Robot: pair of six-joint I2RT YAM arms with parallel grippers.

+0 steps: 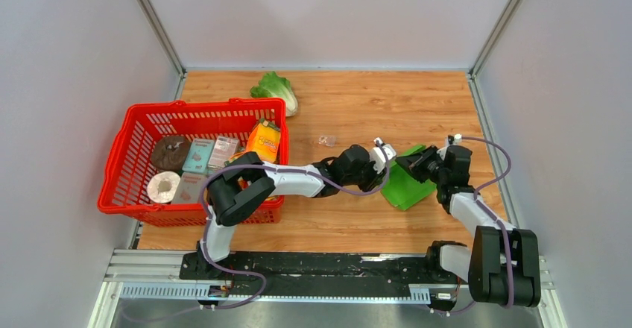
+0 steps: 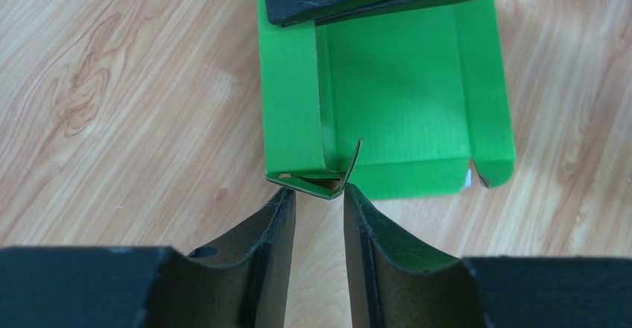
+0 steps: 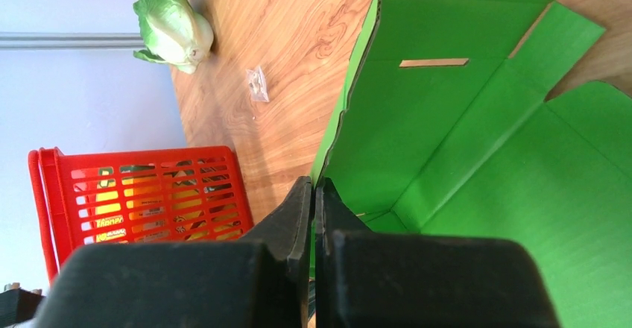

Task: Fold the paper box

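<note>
**Desk:** How far along is the paper box?

**Photographer:** Under halfway, by my reading. It lies right of centre on the counter, between the left end effector and the right end effector. 1 long wall stands folded up and the corner facing the left arm is creased inward. The remaining flaps and tabs lie open, and the slot is unfilled.

**Desk:** And the grips?

**Photographer:** The right one is pinched together on the raised wall's edge. The left one is parted and holds nothing, its tips just short of the creased corner.

**Desk:** The setting?

**Photographer:** A wood-grain counter with pale plain panels on 3 sides. A red basket of groceries sits at the left, with a lettuce just beyond it.
</note>
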